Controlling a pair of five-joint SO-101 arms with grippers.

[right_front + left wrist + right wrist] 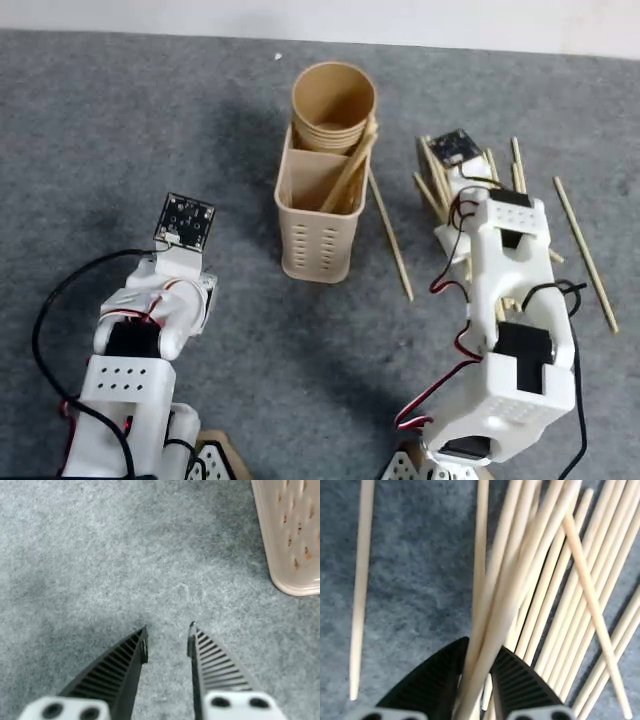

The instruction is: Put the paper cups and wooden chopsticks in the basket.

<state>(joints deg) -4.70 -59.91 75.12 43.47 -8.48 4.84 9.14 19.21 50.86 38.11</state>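
The beige slotted basket (318, 250) stands mid-table. A stack of brown paper cups (333, 100) sits in its far compartment, and a few wooden chopsticks (350, 170) lean in the near one. My right gripper (480, 655) is down in the pile of loose chopsticks (570, 610) to the right of the basket, shut on a couple of chopsticks (520, 575) that run out from between its fingers. My left gripper (167, 640) is open over bare grey carpet left of the basket (292, 535), holding nothing.
One chopstick (388, 235) lies on the carpet right beside the basket. More chopsticks (585, 255) lie scattered at the far right around the right arm (505, 260). A single chopstick (361, 580) lies apart from the pile. The table is covered in grey carpet.
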